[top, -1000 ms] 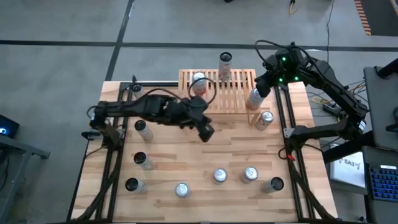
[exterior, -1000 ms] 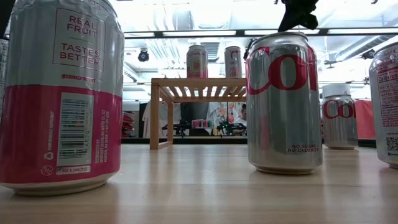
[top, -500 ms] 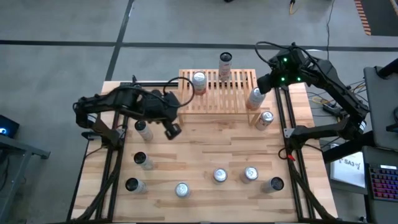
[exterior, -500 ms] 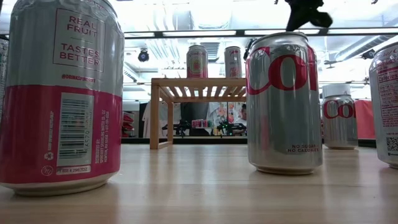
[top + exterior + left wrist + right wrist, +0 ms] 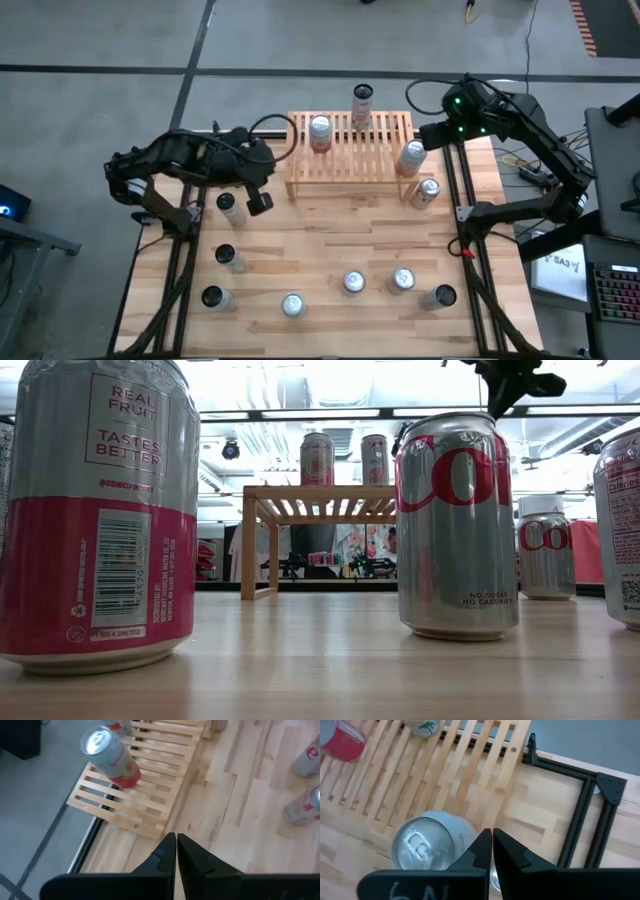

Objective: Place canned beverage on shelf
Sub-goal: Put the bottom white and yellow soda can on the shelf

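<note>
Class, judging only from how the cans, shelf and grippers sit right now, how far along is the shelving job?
Done: three cans stand on the shelf, a pink one, one at the back, one at its right end. In hand: nothing; the left gripper and right gripper are both shut and empty. Left: nine cans on the table, including one beside the shelf.

From table height, the big pink can (image 5: pixel 97 510) is cut off by the frame's top and left edges, and the silver cola can (image 5: pixel 457 525) hides the right end of the shelf (image 5: pixel 318 503) behind it. Another can (image 5: pixel 622 525) is clipped at the right edge. My right wrist camera loses the red can (image 5: pixel 341 736) on the shelf at the corner, and its label print is too small to read.
</note>
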### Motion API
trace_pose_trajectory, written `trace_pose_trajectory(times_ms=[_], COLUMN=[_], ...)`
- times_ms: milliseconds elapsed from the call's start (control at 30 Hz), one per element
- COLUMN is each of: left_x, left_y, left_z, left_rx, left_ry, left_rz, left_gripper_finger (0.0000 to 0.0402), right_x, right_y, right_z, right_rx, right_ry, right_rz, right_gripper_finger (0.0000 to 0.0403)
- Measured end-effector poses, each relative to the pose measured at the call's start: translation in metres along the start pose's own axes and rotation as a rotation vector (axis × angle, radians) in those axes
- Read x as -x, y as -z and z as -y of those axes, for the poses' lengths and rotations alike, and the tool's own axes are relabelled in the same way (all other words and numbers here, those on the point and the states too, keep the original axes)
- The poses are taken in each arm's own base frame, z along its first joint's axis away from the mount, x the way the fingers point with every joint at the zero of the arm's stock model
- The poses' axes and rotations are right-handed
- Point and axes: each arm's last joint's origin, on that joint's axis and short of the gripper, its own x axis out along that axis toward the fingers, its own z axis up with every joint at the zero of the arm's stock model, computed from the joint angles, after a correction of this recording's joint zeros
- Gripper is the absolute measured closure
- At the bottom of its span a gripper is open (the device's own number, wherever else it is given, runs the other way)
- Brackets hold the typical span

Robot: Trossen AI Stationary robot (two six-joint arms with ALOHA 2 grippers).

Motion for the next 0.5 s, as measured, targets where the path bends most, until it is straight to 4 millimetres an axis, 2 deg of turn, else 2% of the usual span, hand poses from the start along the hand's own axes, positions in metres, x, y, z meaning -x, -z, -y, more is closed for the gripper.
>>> trace_pose_trajectory(times_ms=[367, 500], left_x=[0.0034, 0.0026], left_y=[0.0009, 0.0042], left_z=[-0.0029, 0.0008], left_rx=[0.055, 0.167], left_ry=[-0.019, 0.092], left_rz=[0.017, -0.043], left_gripper_finger=[0.0402, 0.0402], right_x=[-0.008, -0.0039], right_y=[0.0, 0.0014], right_z=[-0.0094, -0.0074], right_rx=[0.053, 0.041], right_ry=[-0.002, 0.006], right_rz=[-0.032, -0.009], right_gripper_finger=[0.0394, 0.0394])
